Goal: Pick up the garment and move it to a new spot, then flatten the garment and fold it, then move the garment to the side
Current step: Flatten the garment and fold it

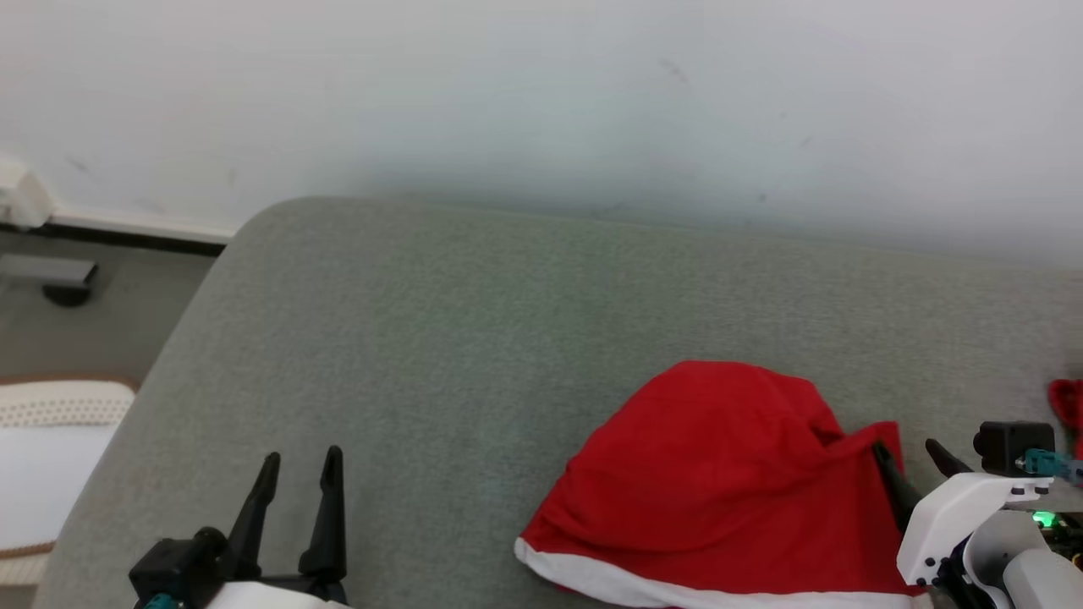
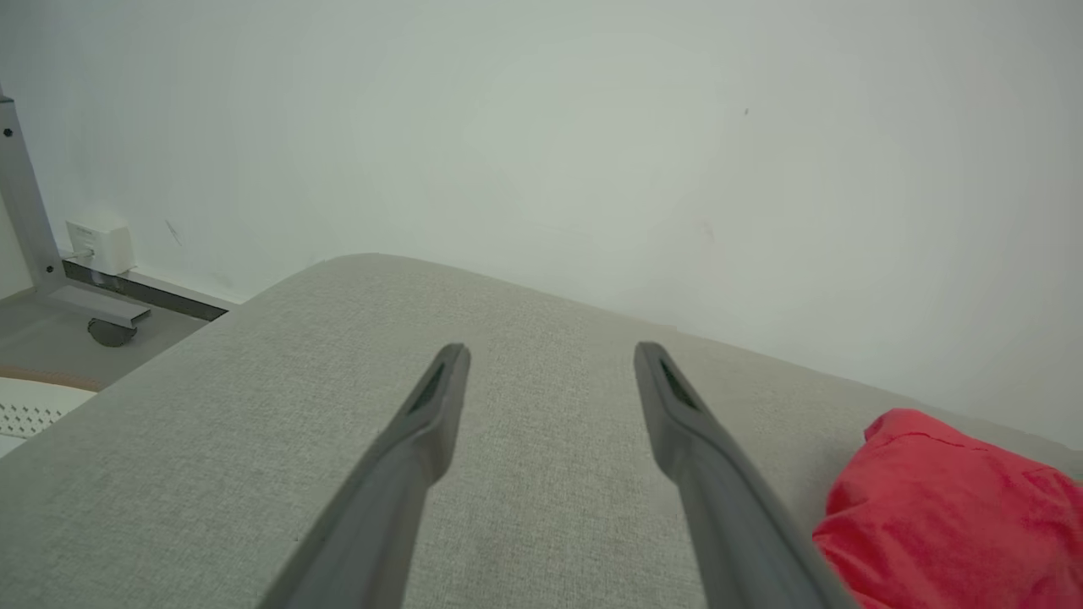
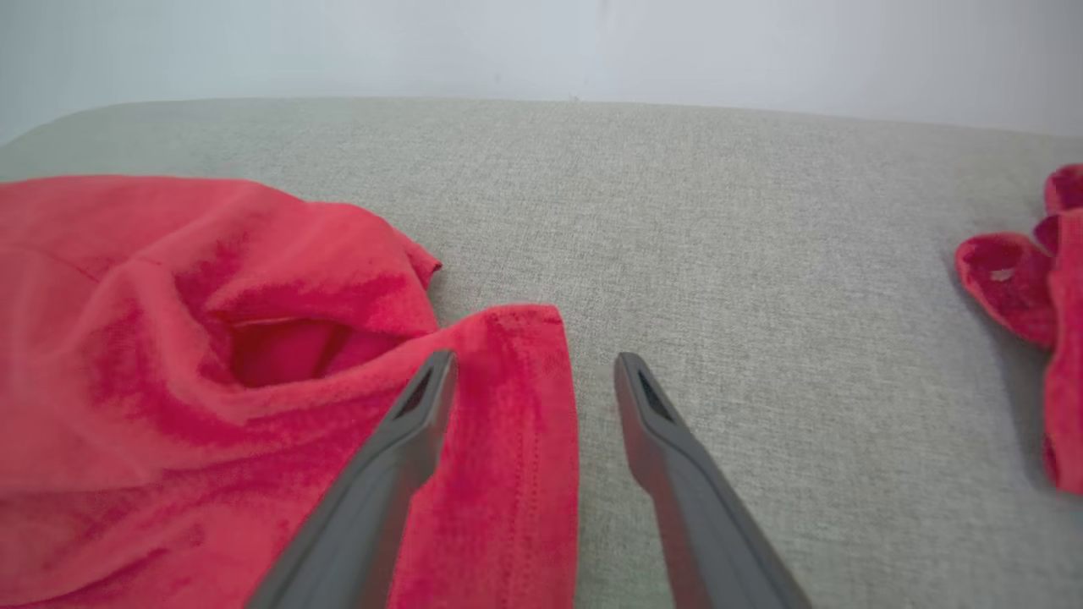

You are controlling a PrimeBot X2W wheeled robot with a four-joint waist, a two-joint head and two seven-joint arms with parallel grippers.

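Head view showed the grey cushion (image 1: 423, 338) carrying everything, with the red garment (image 1: 719, 474) lying crumpled near its front edge, toward the right end. It looked light, soft and limp, a velvety cloth that would likely sag and bunch from one pinch, so a doubled edge seemed a better hold than the loose middle: the white hem band (image 1: 609, 579) along the front, or the folded flap (image 3: 516, 397) at its right side. The right gripper (image 1: 905, 447) hung with fingers spread, one above that flap, one above bare cushion; contact could not be told. The left gripper (image 1: 302, 457) stood well apart near the front-left, spread and holding nothing. A smaller red piece (image 1: 1068, 406) lay at the right edge.
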